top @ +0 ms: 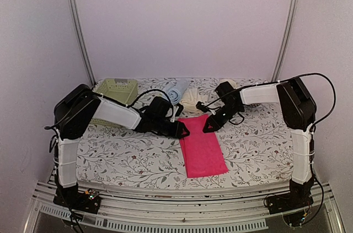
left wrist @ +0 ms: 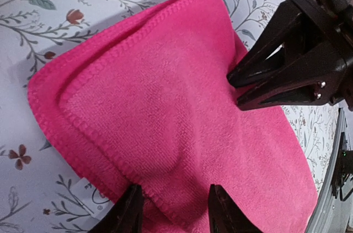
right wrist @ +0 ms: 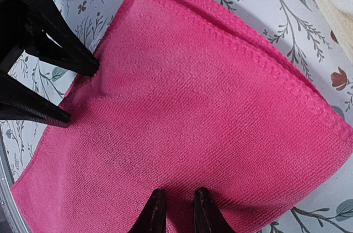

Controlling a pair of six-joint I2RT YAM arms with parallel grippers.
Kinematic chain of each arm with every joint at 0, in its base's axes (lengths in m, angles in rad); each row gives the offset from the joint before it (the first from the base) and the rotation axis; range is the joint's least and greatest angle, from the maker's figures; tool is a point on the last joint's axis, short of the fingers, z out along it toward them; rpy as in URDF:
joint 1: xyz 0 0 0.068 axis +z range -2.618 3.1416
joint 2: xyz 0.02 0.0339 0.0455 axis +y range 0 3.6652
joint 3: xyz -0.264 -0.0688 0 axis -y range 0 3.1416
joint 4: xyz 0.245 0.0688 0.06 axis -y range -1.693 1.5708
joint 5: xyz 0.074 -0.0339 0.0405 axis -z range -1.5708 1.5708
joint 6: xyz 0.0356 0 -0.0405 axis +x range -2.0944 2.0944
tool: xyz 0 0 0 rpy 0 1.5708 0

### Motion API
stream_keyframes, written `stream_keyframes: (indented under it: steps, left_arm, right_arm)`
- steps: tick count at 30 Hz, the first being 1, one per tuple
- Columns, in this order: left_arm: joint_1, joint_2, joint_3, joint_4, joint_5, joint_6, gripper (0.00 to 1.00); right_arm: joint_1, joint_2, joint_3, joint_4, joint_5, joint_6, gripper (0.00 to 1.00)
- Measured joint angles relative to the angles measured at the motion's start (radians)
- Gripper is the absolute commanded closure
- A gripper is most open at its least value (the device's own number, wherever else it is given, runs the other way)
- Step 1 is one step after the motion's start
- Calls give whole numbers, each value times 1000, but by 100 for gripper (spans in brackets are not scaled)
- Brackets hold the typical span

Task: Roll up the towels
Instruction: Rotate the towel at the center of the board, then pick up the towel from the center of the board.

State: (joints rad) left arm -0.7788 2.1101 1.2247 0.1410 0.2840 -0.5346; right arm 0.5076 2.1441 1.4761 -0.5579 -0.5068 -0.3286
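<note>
A small white tag [left wrist: 91,195] pokes out from under the hem of the hot pink towel [top: 202,149]. It carries a dark printed mark that is too blurred to read, and no other writing shows.

The left claw [left wrist: 175,208] stands about half open. Its two tips are down on the pink towel's far left corner with cloth between them, and I cannot tell whether it has a real grip. The right claw [right wrist: 178,208] is nearly closed, its tips resting slightly apart on the cloth at the towel's far right corner.

The pink towel lies spread flat on the flower-patterned counter [top: 127,153], to the right of the pale green mesh basket [top: 117,90] and nearer the arms' bases than it. A rolled light blue towel [top: 177,91] sits to the right of the basket, along the back of the counter. A cream-white towel [top: 193,99] lies just beyond it, farther right of the basket.
</note>
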Motion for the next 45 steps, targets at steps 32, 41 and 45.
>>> stream_keyframes:
  steps: [32, 41, 45]
  left_arm:
    - [-360, -336, -159, -163, -178, 605, 40]
    - [-381, -237, -117, -217, -123, 637, 44]
    - [-405, -206, -85, -219, -121, 628, 44]
  right_arm:
    - [-6, -934, -639, 137, -109, -203, 50]
    - [-7, -849, -633, 154, -135, -219, 50]
    - [-7, -830, -624, 154, -135, -224, 50]
